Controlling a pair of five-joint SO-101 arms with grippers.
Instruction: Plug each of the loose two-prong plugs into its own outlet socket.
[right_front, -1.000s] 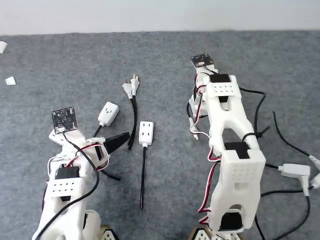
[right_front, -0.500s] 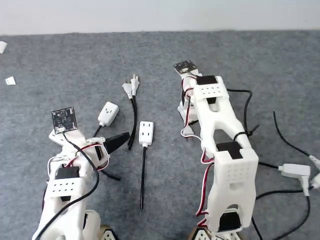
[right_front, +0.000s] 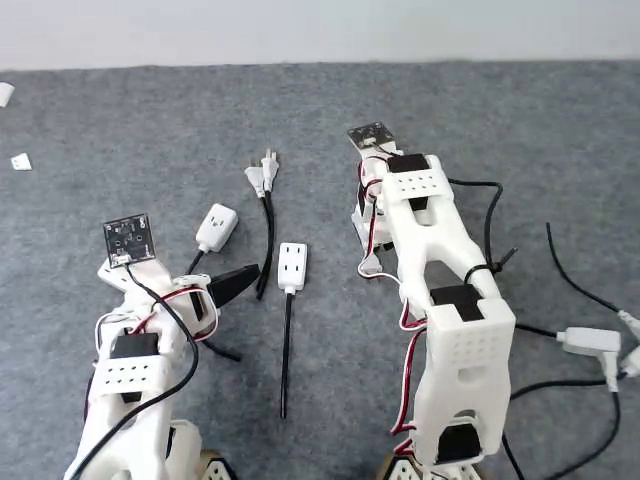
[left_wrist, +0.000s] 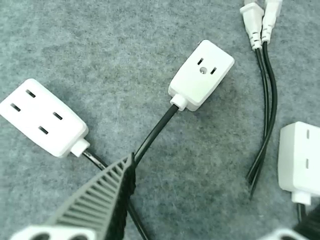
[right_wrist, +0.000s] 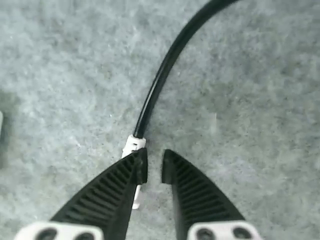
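Right gripper (right_wrist: 154, 162) is down low over the grey carpet (right_wrist: 240, 75), pinched to a narrow slit with nothing but carpet in the gap. It is holding nothing! A white plug (right_wrist: 134, 143) lies right at the tip of one finger (right_wrist: 107, 197), partly tucked under it, and its black cord (right_wrist: 161, 77) curves away. That arm (right_front: 440, 250) is stretched far out across the carpet. Over on the other side, the left gripper (left_wrist: 220, 192) hangs wide open and empty above the sockets. There's a three-hole socket (left_wrist: 201, 75) below it, with a flat multi-slot block (left_wrist: 42, 117) close by. The strip (right_front: 291, 266) lies between the two arms. A pair of plugs (right_front: 262, 172) rests side by side just beyond, unplugged, leads trailing back between socket and strip.
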